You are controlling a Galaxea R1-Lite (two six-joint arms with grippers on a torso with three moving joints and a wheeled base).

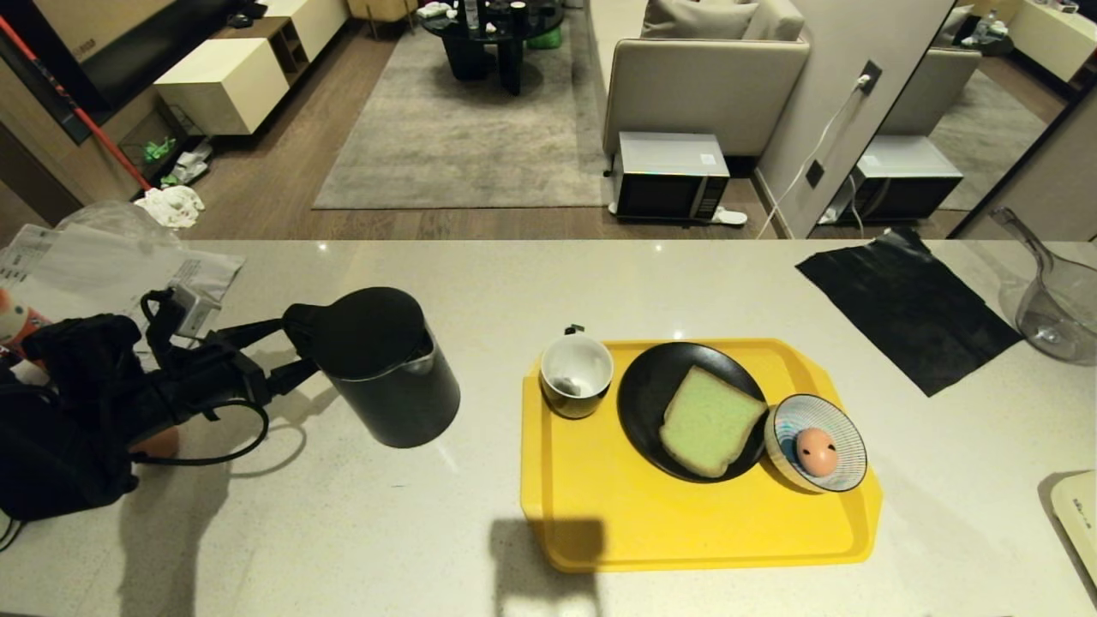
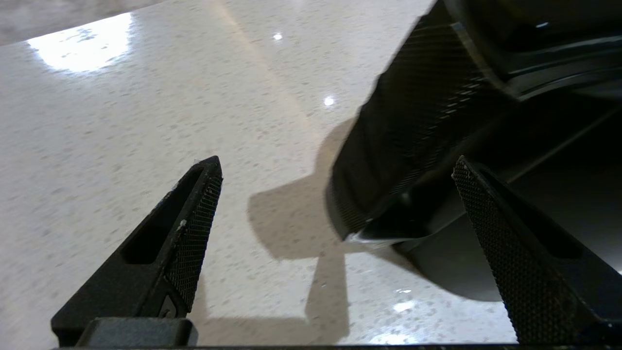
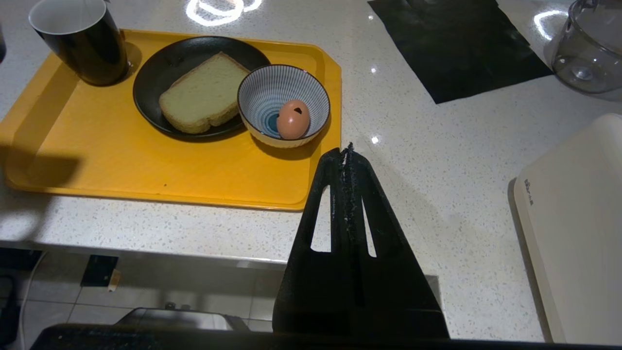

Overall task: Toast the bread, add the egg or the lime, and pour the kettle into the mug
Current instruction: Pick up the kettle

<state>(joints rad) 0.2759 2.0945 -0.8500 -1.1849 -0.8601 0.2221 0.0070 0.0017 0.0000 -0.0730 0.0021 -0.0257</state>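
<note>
A: Which step is in hand?

B: The kettle step, I judge. The left gripper [image 1: 296, 351] at the left of the head frame has its fingers spread wide on either side of the loop handle of the tall matte black kettle [image 1: 386, 368], which stands on the pale speckled desk [image 1: 343, 531] left of centre. In the left wrist view the textured handle [image 2: 413, 136] sits between the fingers, with a gap showing to one of them, so nothing is pinched.

A: And the rest?

B: The pale green bread slice [image 1: 710, 420] lies on the round black plate [image 1: 643, 403], and the pinkish-brown spotted egg [image 1: 816, 451] is in the blue-striped bowl [image 1: 848, 467], both on the yellow tray [image 1: 600, 514] right of centre. The glossy black mug [image 1: 576, 375], white inside, stands at the tray's upper left corner.

A: Next?

B: Probably closing on the handle, lifting, then tipping over the mug. The right gripper [image 3: 346, 150], fingers pressed together, hangs past the desk's near edge.
</note>
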